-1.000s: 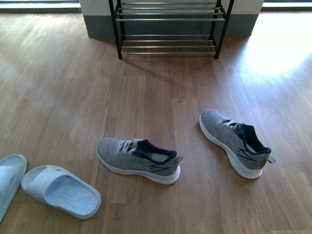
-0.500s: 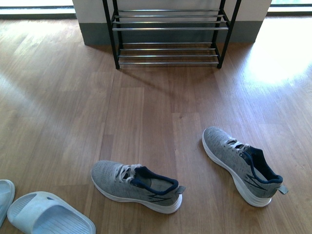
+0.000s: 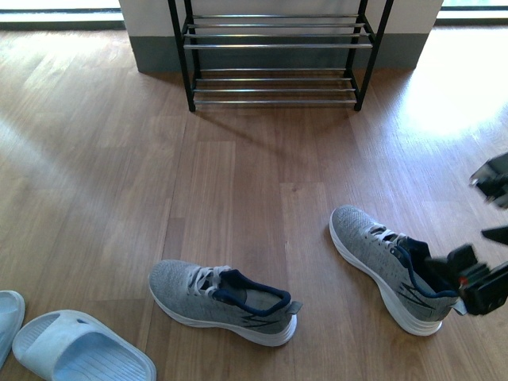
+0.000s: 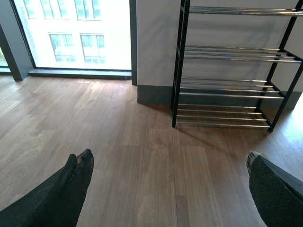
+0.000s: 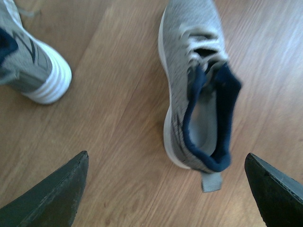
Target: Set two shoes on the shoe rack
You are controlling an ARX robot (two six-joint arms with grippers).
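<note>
I count two grey sneakers (image 3: 222, 303) (image 3: 386, 266), two blue sandals (image 3: 79, 351) (image 3: 8, 312), one rack (image 3: 274, 46). My left gripper (image 4: 168, 155) and right gripper (image 5: 165, 158) are spread wide.

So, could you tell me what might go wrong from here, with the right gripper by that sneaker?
1. The right gripper is open above the heel of the right-hand sneaker; its soft knit collar could fold and slip from a pinch.
2. The shoe rack has only thin rods with gaps, so a sneaker set askew might tip.
</note>
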